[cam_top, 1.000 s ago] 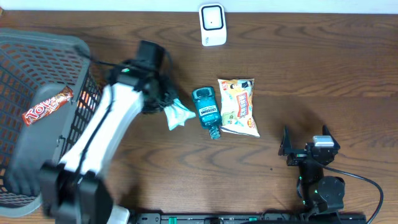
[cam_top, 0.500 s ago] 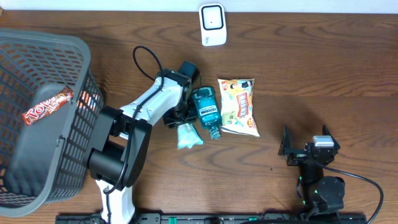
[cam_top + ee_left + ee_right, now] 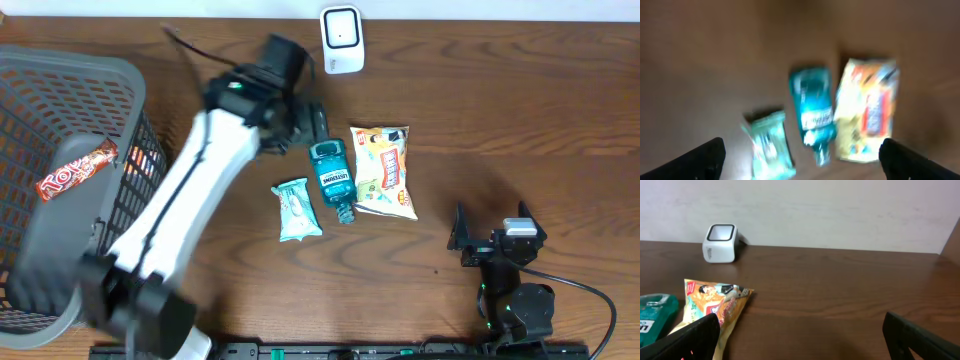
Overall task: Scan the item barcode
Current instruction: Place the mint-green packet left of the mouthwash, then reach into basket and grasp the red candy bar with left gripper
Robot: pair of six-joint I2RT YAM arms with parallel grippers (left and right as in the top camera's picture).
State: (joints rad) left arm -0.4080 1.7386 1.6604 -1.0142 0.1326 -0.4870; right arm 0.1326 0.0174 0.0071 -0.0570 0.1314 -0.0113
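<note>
Broadly, one dark wooden table (image 3: 520, 120) under everything. Along its left edge, a grey mesh basket (image 3: 75, 62), holding a single red candy bar (image 3: 77, 170); further contents hard to tell through the mesh. Reaching from the near edge toward the far edge, the left arm (image 3: 190, 190), blurred. Near the table's middle, three items lying flat and free: a yellow chips bag (image 3: 383, 170), touching a teal mouthwash bottle (image 3: 331, 178) on its left, then a small teal packet (image 3: 297, 210) just beside the bottle. At the middle of the far edge, the white scanner (image 3: 341, 40), well apart from that row. Left gripper (image 3: 305, 122) spread wide and empty, hovering just beyond the bottle's base; right gripper (image 3: 492, 235) likewise spread and empty, parked toward the near-right corner. Probably choosing the next item now, likely an item in the basket. Best done by closing across the item's narrow sides, clear of the basket walls, then lifting and turning the label toward the scanner without covering the barcode; barcode position not legible here.
</note>
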